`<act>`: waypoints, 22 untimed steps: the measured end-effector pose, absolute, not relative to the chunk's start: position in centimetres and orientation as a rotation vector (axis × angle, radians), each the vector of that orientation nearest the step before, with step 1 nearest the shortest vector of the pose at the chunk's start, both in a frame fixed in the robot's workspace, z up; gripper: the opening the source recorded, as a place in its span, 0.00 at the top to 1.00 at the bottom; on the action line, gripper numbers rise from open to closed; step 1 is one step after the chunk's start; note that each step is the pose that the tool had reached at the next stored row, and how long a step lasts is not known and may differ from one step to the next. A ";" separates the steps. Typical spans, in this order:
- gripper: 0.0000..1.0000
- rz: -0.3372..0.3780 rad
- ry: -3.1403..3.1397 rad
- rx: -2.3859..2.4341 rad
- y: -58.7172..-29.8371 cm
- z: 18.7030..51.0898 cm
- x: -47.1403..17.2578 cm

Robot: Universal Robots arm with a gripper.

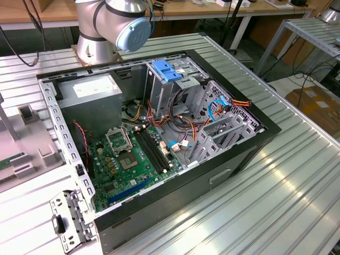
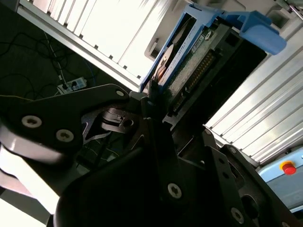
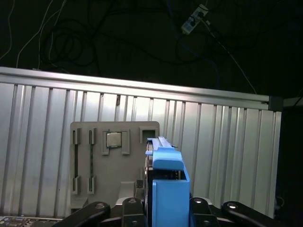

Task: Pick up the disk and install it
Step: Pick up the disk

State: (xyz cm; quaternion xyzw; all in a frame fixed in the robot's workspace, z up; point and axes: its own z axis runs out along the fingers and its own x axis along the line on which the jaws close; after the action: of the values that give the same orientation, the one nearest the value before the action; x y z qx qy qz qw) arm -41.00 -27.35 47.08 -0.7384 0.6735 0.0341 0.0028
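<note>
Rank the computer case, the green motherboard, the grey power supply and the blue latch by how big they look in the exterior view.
1. computer case, clearly largest.
2. green motherboard and grey power supply: they look about alike, and the motherboard seems nearer the camera, so they are left unranked.
3. blue latch, smallest.

disk (image 3: pixel 168 198) btwn jaws | tray (image 3: pixel 113 182) on table (image 3: pixel 227 156) | PSU (image 1: pixel 90 101), mobo (image 1: pixel 122 164) in PC case (image 1: pixel 241 156), arm base (image 1: pixel 90 50) behind

The exterior view's centre has one open black computer case (image 1: pixel 186 196) holding one green motherboard (image 1: pixel 114 164), one grey metal power-supply box (image 1: pixel 90 103) and one blue plastic latch (image 1: pixel 167 70). Both wrist views show one silver-metal disk (image 2: pixel 187 56) (image 3: pixel 168 189) in a blue carrier frame.
</note>
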 end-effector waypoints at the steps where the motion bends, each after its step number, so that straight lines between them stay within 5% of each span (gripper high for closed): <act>1: 0.64 0.107 2.112 -2.316 -27.4 47.1 -41.0; 22: 0.64 0.106 2.112 -2.316 -28.6 47.0 -38.9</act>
State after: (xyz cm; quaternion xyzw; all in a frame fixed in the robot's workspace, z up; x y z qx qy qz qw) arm -38.92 -28.57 47.05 -0.7384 0.6735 0.0339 0.0026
